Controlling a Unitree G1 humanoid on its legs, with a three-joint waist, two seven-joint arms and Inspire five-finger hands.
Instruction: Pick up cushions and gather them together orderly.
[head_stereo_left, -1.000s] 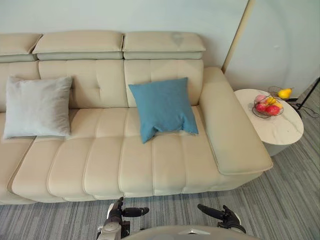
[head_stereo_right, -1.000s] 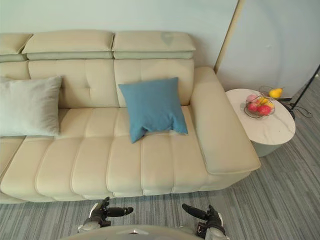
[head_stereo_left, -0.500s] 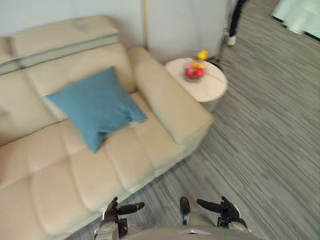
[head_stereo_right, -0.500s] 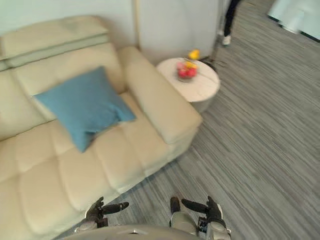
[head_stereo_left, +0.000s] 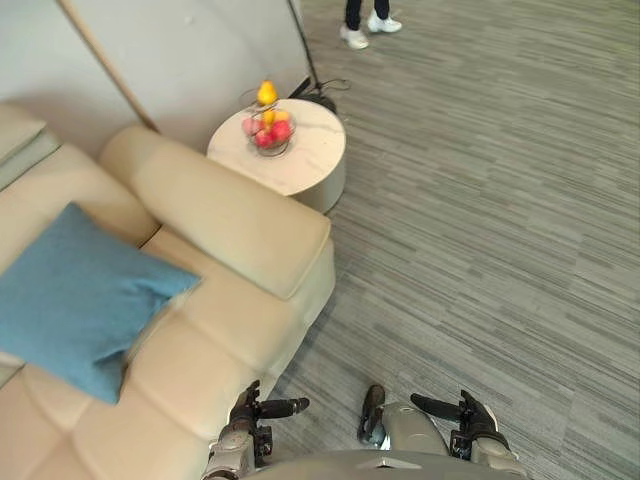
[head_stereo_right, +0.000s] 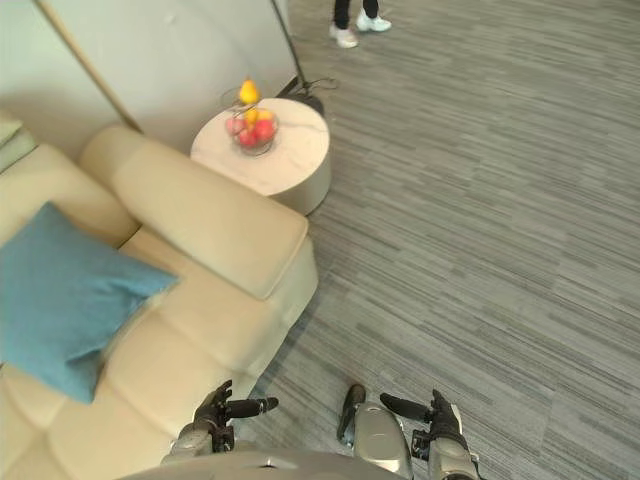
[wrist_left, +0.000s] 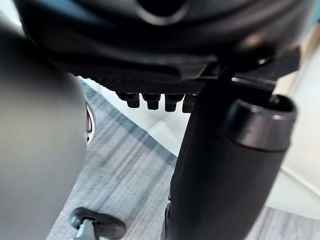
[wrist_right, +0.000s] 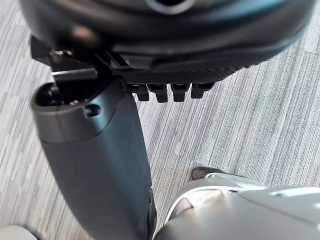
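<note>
A blue cushion (head_stereo_left: 80, 300) lies tilted on the beige sofa's seat (head_stereo_left: 200, 350), near its right armrest (head_stereo_left: 225, 215). My left hand (head_stereo_left: 250, 412) hangs low at the sofa's front edge, open, thumb pointing sideways, holding nothing. My right hand (head_stereo_left: 470, 422) hangs over the carpet, open and holding nothing. In the left wrist view the thumb (wrist_left: 225, 170) stands in front of the fingers (wrist_left: 150, 100). The right wrist view shows that hand's thumb (wrist_right: 95, 165) over striped carpet. Both hands are well short of the cushion.
A round white side table (head_stereo_left: 305, 165) stands past the armrest, carrying a wire bowl of fruit (head_stereo_left: 266, 130). A pale wall panel (head_stereo_left: 190, 50) rises behind it. A person's shoes (head_stereo_left: 365, 28) show far off on the grey striped carpet (head_stereo_left: 480, 220).
The whole picture has swung to the right, so the camera moved: the grey cushion and most of the sofa back have left the view, and more carpet shows. Both hands stay low and open.
</note>
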